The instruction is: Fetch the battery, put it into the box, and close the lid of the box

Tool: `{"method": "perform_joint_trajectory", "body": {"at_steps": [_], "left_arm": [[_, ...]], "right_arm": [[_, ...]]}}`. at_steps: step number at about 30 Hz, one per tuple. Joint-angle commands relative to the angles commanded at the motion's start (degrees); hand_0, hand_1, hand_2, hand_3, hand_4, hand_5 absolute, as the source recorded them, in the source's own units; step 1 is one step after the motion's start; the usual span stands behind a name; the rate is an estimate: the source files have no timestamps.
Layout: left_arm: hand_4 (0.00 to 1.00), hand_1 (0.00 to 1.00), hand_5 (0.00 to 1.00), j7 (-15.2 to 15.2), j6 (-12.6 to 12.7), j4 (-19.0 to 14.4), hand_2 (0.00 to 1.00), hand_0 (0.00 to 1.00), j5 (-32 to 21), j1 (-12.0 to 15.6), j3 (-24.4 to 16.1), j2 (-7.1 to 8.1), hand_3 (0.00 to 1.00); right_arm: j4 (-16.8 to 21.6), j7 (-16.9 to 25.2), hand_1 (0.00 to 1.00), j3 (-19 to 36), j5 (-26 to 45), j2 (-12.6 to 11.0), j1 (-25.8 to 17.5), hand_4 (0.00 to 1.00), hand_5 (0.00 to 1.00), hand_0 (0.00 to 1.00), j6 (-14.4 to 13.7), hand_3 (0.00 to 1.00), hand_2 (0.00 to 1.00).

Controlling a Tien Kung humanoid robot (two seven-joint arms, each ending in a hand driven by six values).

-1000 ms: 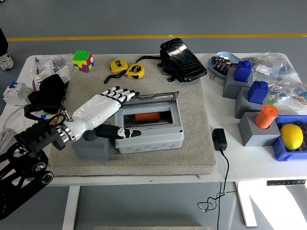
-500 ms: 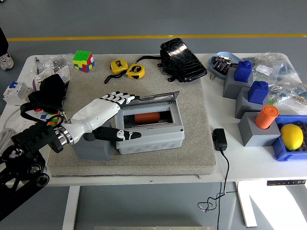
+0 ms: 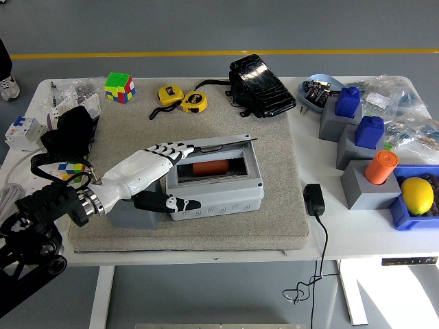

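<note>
A grey box (image 3: 216,197) stands on the grey felt mat (image 3: 274,219) at the table's middle. An orange battery (image 3: 209,167) lies inside it. The box's clear lid (image 3: 218,144) is hinged at the far side and tilted partly down over the opening. My left hand (image 3: 168,171) reaches in from the left, fingers spread; the fingertips (image 3: 180,149) rest on the lid's left end and the thumb (image 3: 168,203) lies along the box's front left corner. It holds nothing. The right arm is out of view.
A grey block (image 3: 130,214) sits under my left forearm. Two yellow tape measures (image 3: 182,99), a Rubik's cube (image 3: 119,87) and a black pouch (image 3: 260,86) lie at the back. Grey stands with blue and orange cylinders (image 3: 379,166), a lemon (image 3: 417,195) and a black charger (image 3: 314,200) are on the right.
My left hand has moved down and toward me, pushing the lid lower over the box. The battery stays in the box.
</note>
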Motion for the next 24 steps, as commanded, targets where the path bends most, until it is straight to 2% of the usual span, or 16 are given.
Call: {"method": "perform_joint_trajectory", "body": {"at_steps": [5,12,15,18,24], "left_arm": [[0.998,0.993,0.998,-0.07,-0.04,-0.37,0.969,0.991,-0.06,0.09,0.16,0.67,0.975],[0.998,0.993,0.998,-0.50,-0.61,-1.06,0.969,0.994,-1.37,0.66,1.72,3.72,0.973],[0.998,0.998,0.998,-0.70,0.07,-1.03,0.971,0.998,-1.66,0.56,2.48,4.79,0.974],[0.998,0.998,0.998,-1.04,2.03,-0.90,0.971,0.998,-1.22,0.36,2.21,4.84,0.974],[0.998,0.998,0.998,-2.35,4.98,-0.05,0.984,0.998,-0.29,-0.10,0.04,3.25,0.978]], "right_arm": [[0.00,0.02,0.826,-0.04,0.08,-0.03,0.06,0.998,0.998,0.849,-0.01,0.816,0.782],[0.00,-0.01,0.826,0.00,0.16,-0.08,0.00,0.998,0.998,0.849,-0.01,0.816,0.782],[0.00,-0.08,0.826,0.26,-0.01,-0.12,0.04,0.998,0.998,0.849,-0.08,0.816,0.782],[0.00,-0.04,0.826,0.11,0.14,-0.10,0.09,0.998,0.998,0.849,-0.04,0.816,0.782],[0.00,0.04,0.826,-0.14,0.29,0.05,0.17,0.998,0.998,0.849,-0.03,0.815,0.782]]}}
